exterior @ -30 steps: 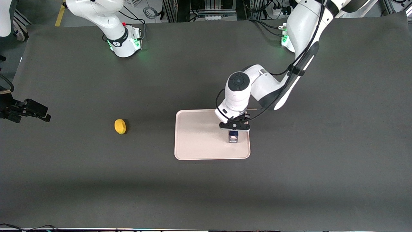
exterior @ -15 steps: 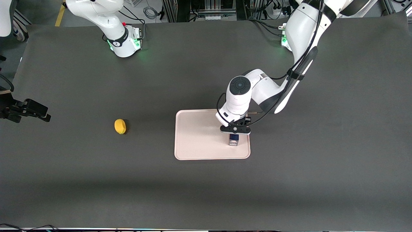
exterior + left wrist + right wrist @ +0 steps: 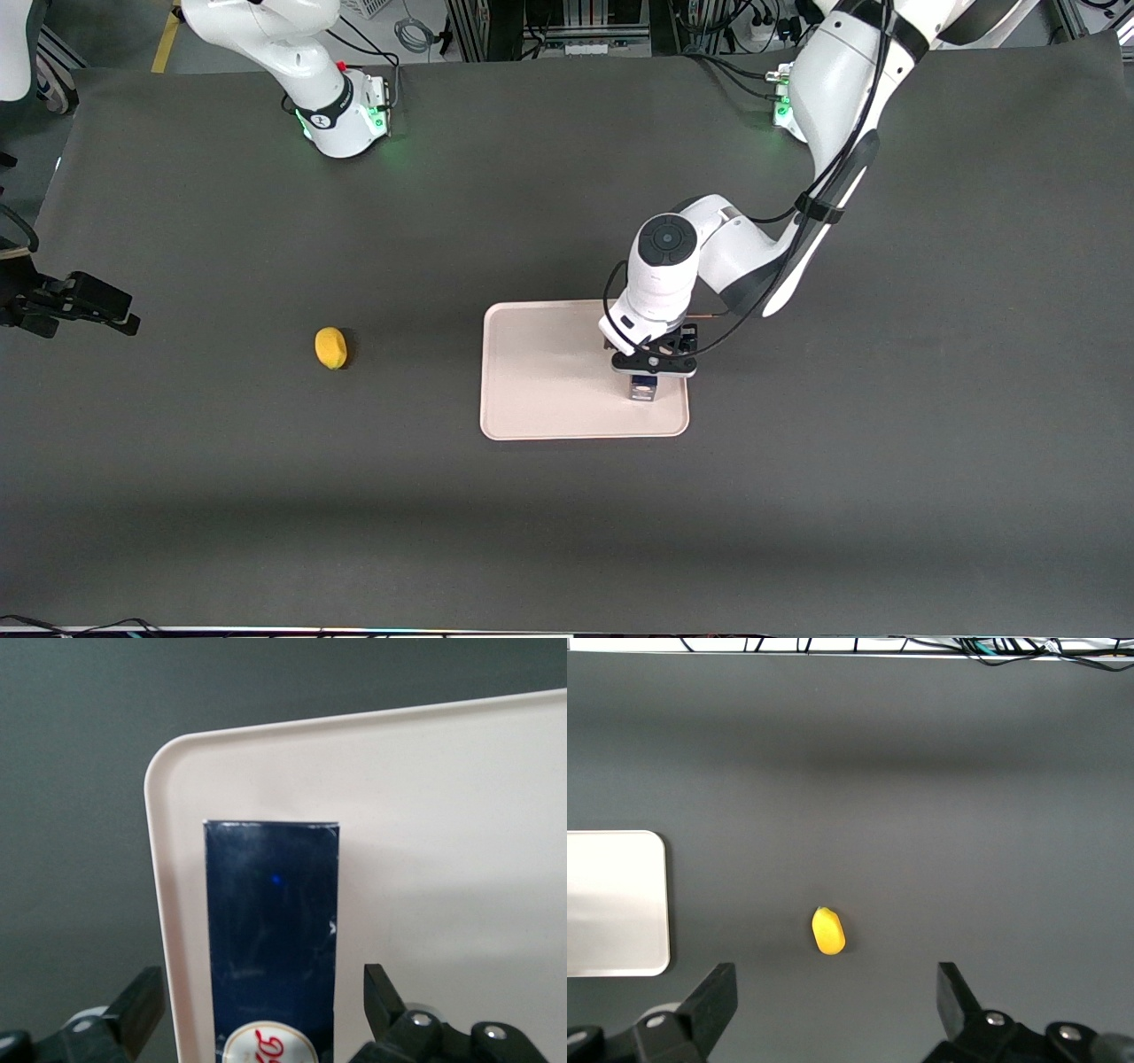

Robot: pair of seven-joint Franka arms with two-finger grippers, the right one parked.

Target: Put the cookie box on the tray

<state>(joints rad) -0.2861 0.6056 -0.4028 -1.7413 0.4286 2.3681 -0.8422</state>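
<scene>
The cookie box (image 3: 644, 389), a dark navy carton with a round white-and-red logo, rests on the pale pinkish tray (image 3: 549, 381), close to the tray's rim at the working arm's end. The left gripper (image 3: 653, 364) is directly above the box, which it partly hides in the front view. In the left wrist view the box (image 3: 271, 921) lies near a rounded corner of the tray (image 3: 443, 815). The gripper (image 3: 261, 981) is open, with one finger (image 3: 142, 1003) on each side of the box and a gap between each finger and the carton.
A small yellow rounded object (image 3: 330, 347) lies on the dark mat toward the parked arm's end of the table, well away from the tray; it also shows in the right wrist view (image 3: 827, 931). The mat (image 3: 567, 523) covers the whole table.
The gripper came down with the box onto the tray and shifted slightly toward the working arm's end. Its fingers have spread apart and no longer grip the box.
</scene>
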